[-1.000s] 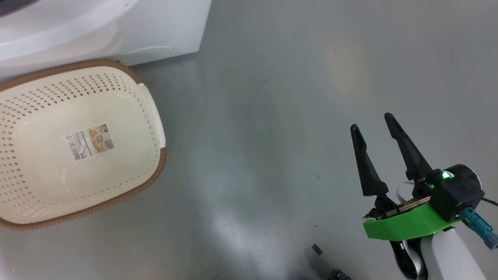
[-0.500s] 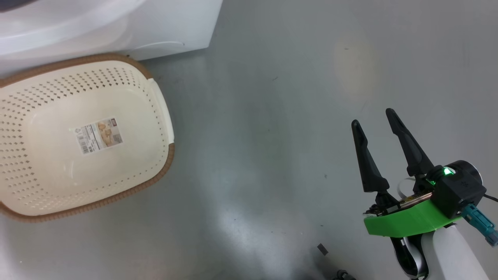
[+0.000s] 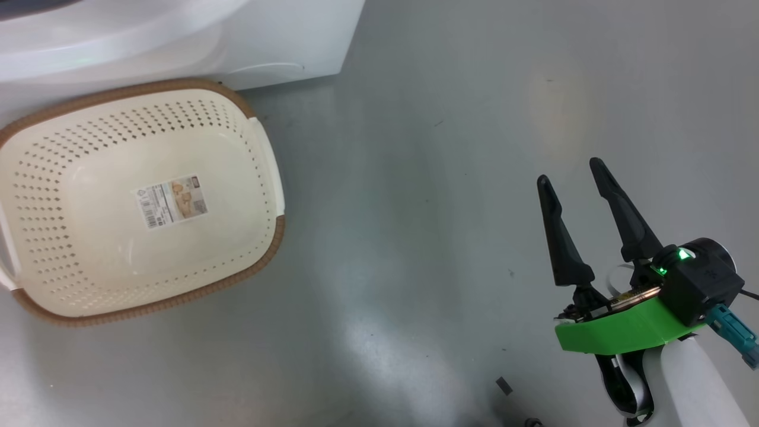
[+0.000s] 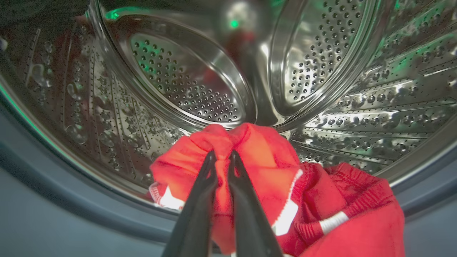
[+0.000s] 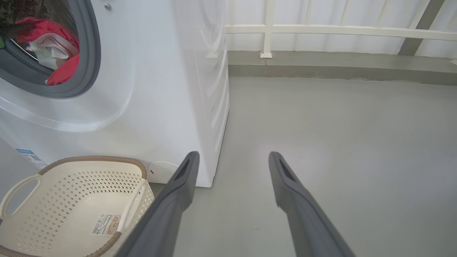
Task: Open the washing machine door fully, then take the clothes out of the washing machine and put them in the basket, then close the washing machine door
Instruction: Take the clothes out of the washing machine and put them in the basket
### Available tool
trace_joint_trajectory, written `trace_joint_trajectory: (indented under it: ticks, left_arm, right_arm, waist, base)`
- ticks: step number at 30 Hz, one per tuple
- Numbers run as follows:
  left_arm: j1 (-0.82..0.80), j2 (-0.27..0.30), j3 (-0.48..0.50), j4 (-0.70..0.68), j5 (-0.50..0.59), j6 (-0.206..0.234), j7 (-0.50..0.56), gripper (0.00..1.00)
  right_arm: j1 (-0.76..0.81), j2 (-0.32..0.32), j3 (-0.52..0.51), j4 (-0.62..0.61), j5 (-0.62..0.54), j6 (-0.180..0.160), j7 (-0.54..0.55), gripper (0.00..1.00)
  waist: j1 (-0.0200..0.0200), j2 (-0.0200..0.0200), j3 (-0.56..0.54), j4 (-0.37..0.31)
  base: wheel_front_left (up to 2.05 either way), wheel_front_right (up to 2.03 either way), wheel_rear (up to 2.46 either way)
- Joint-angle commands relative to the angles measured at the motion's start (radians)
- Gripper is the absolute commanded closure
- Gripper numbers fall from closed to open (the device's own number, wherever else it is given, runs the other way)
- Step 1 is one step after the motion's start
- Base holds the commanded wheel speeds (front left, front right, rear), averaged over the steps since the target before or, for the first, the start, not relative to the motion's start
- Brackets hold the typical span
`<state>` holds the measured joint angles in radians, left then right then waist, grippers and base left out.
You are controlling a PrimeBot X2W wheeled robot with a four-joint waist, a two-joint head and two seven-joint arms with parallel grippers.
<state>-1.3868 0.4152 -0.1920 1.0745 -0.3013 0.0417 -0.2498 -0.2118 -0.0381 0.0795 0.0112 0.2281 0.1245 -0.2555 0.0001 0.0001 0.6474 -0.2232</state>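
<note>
While the left gripper (image 4: 223,154) reaches into the mouth of the washing machine (image 5: 153,89), its two dark fingers are drawn nearly together on a raised fold of the clothes (image 4: 264,157), pinching the bright red fabric between their tips. The red heap with its white trim lies at the front lip of the perforated steel drum (image 4: 185,78), and part of it spills out toward the camera. In the right wrist view the load shows through the round opening at the upper left. There, red cloth and a white piece (image 5: 48,53) are bunched low against the grey gasket (image 5: 91,46), with a red fold lapping onto it. Below that opening the basket (image 3: 237,148) stands on the grey floor (image 3: 415,178), just beside the foot of the machine. Whether its brown rim touches the white front panel I cannot tell. A paper label (image 3: 172,201) lies flat on the basket's cream bottom. A small blue label (image 5: 26,152) sits low on the machine's front, near the basket's handle. Farther right, well apart from the basket, the right gripper (image 3: 568,170) hangs over the floor with its fingers spread wide and nothing between them. A white railing (image 5: 321,30) runs along the far wall.
</note>
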Motion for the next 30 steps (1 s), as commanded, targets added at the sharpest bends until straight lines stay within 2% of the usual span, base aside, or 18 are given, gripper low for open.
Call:
trace_joint_trajectory:
  ticks: [1, 12, 30]
  left_arm:
    - [0.033, 0.052, 0.018, -0.051, -0.002, -0.008, -0.011, 1.00]
    - [0.276, 0.061, 0.055, -0.371, -0.003, 0.024, -0.012, 1.00]
    - [0.620, 0.063, 0.089, -0.831, -0.052, 0.114, 0.046, 1.00]
  right_arm:
    - [0.004, -0.012, 0.015, -0.019, 0.005, 0.006, -0.006, 0.00]
    - [0.011, -0.012, -0.002, -0.025, -0.002, 0.006, -0.006, 0.00]
    - [0.012, -0.012, -0.032, -0.035, -0.001, 0.006, -0.006, 0.00]
  waist:
    - [-0.0001, -0.0001, -0.004, 0.007]
    - [-0.0001, -0.0001, -0.032, 0.043]
    - [-0.0001, -0.0001, -0.082, 0.096]
  base:
    - [0.00, 0.00, 0.00]
    - [0.00, 0.00, 0.00]
    - [0.00, 0.00, 0.00]
